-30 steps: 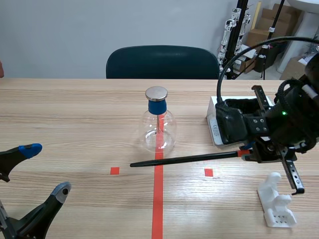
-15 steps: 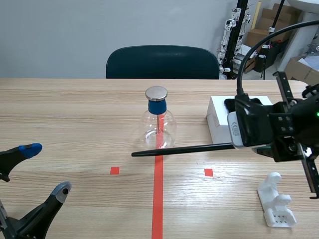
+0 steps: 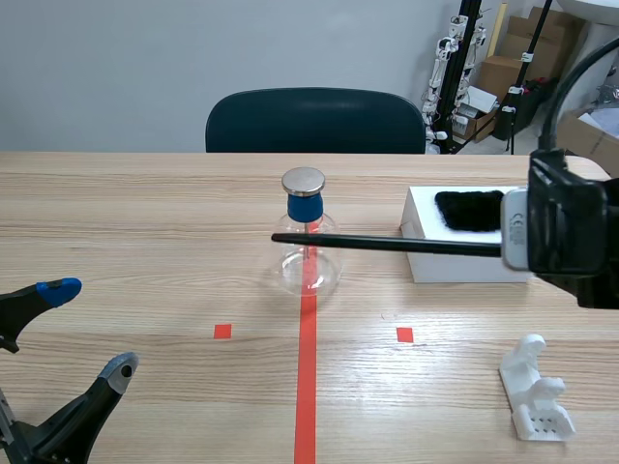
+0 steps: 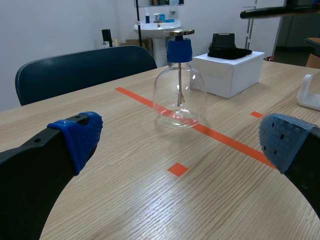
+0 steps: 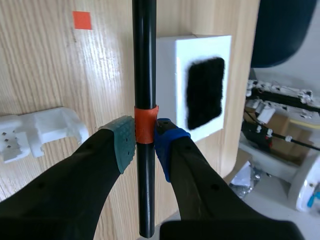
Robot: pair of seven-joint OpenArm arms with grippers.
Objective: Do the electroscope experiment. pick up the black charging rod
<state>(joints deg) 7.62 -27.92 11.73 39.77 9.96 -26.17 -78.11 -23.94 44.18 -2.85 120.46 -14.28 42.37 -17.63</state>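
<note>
1. Wooden table (image 3: 145, 213) carries the glass electroscope flask (image 3: 308, 253).
2. White box (image 3: 426, 242) sits beside the flask.
3. Black charging rod (image 3: 387, 243) hangs level off the table, and its tip crosses the flask.
4. Right gripper (image 5: 145, 142) pinches the rod's orange band.
5. Left gripper (image 4: 180, 140) gapes wide and empty, well short of the flask.

one rod (image 3: 387, 244), one flask (image 3: 309, 263), one box (image 3: 455, 270)

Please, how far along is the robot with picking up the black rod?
Done: the right gripper is shut on the black rod at its orange band, and the rod is off the table, level, its tip near the glass flask. In hand: holding it up. Left: nothing of the pickup; the left gripper sits open.
</note>
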